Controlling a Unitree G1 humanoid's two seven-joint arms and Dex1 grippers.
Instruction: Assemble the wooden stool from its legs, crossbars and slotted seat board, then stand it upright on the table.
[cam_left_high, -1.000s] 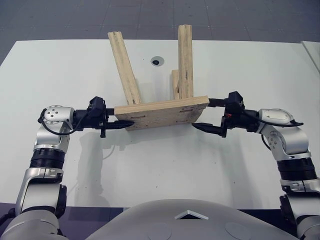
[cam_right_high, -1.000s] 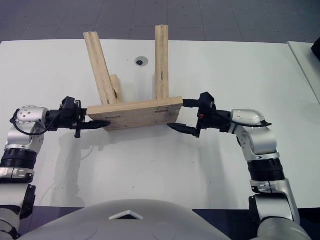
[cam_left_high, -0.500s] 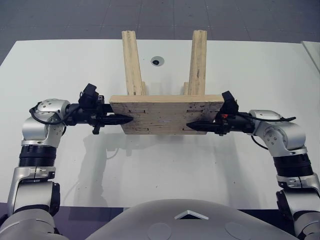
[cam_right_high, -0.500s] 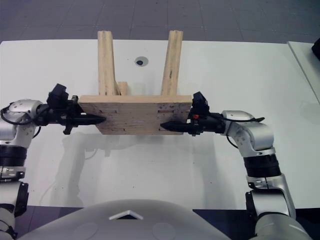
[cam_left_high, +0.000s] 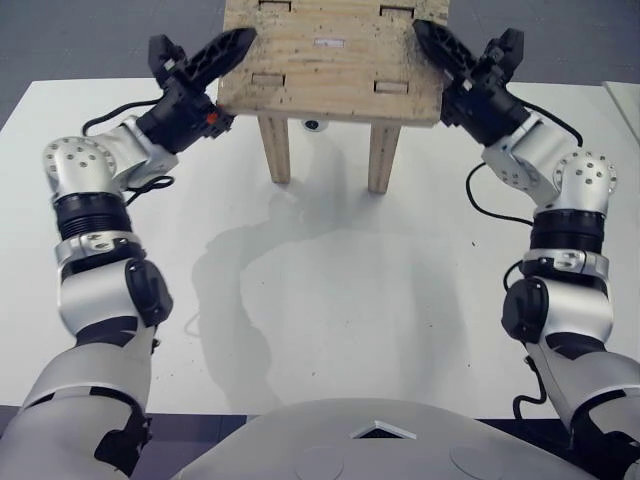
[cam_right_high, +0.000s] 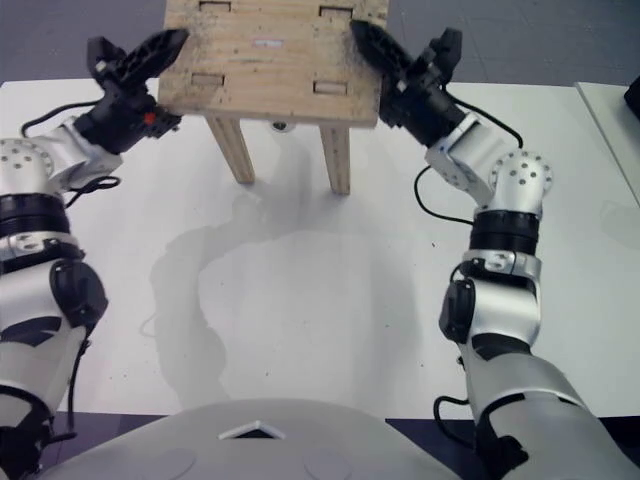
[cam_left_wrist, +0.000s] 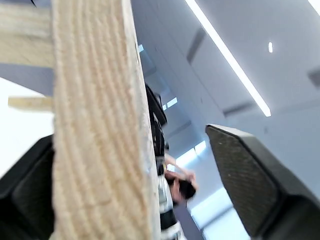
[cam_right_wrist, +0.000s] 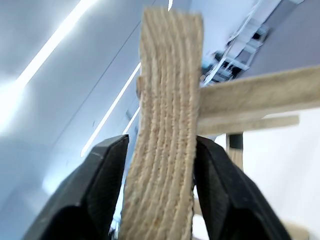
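The wooden stool is put together and held seat-up, its slotted seat board (cam_left_high: 330, 50) level and two legs (cam_left_high: 275, 150) hanging down over the white table (cam_left_high: 350, 300). Its shadow lies apart from the leg ends. My right gripper (cam_left_high: 435, 40) is shut on the board's right edge; both fingers (cam_right_wrist: 102, 190) press the seat board (cam_right_wrist: 167, 125). My left gripper (cam_left_high: 225, 50) straddles the left edge: the seat board (cam_left_wrist: 100, 125) lies against one finger, while the other finger (cam_left_wrist: 247, 185) stands off with a gap.
A small round hole (cam_left_high: 312, 124) sits in the tabletop behind the legs. Another table's corner (cam_left_high: 625, 95) shows at the far right. Bare white tabletop stretches in front of the stool.
The stool lay on its side with legs pointing away; both arms have lifted it and turned it so the seat faces up and the legs point down.
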